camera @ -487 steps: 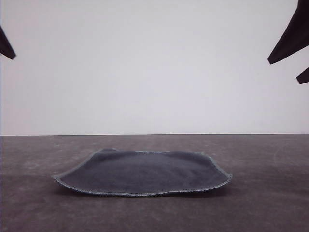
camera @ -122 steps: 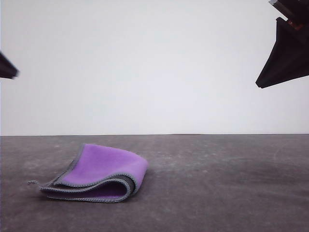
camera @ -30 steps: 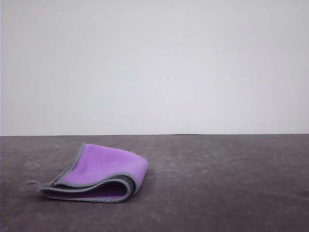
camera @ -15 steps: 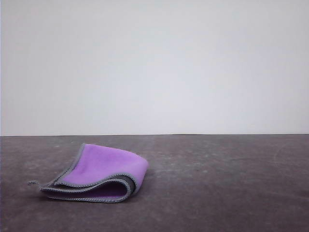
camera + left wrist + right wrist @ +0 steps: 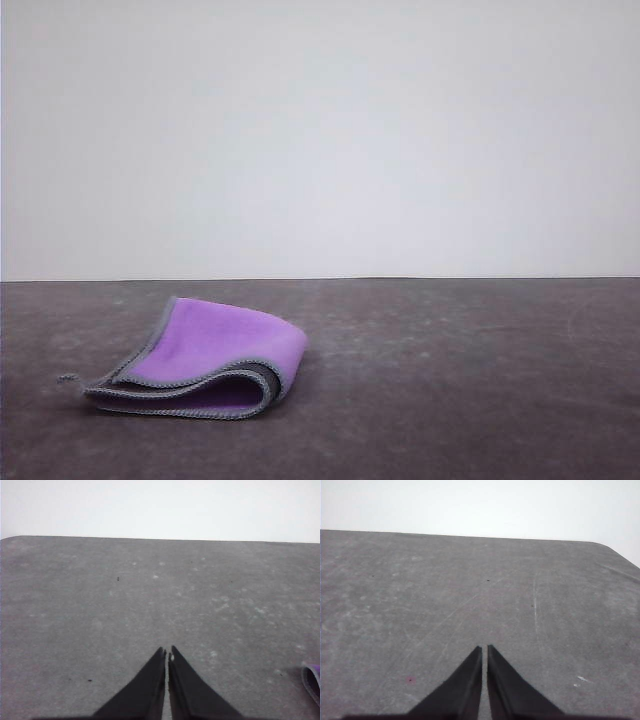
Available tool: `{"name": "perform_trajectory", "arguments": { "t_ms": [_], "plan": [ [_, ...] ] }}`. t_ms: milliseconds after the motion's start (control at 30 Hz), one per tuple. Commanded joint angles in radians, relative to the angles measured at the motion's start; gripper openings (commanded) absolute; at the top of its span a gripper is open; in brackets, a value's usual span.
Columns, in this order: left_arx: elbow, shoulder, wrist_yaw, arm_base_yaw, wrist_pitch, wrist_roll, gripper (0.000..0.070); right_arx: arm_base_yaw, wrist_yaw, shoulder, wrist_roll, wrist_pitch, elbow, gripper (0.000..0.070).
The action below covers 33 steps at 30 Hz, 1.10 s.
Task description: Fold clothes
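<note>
Purple-faced cloth lies folded on table left of centre, fold looks done; left wrist cam: left gripper pressed together, empty, cloth edge just beside; right wrist cam: right gripper pressed together, empty, prob parked clear.

The cloth is cut off at the frame edge, seemingly folded.

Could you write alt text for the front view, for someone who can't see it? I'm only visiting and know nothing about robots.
A small cloth, folded into a loose bundle with its bright purple side out and grey stitched edging, lies on the left part of a dark grey table. A thin loose thread trails from its left corner. Behind the table is a plain white wall.
</note>
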Motion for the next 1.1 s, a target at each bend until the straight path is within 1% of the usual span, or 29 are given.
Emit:
{"name": "perform_trajectory", "arguments": {
  "t_ms": [0,1067],
  "plan": [
    [-0.019,0.000,-0.004,0.001,0.010,0.007,0.0000,-0.001,0.000,0.001,0.015,0.011,-0.004,0.0016],
    [-0.019,0.000,-0.004,0.001,0.010,0.007,0.0000,-0.001,0.000,0.001,0.015,0.011,-0.004,0.0016]
  ]
}}
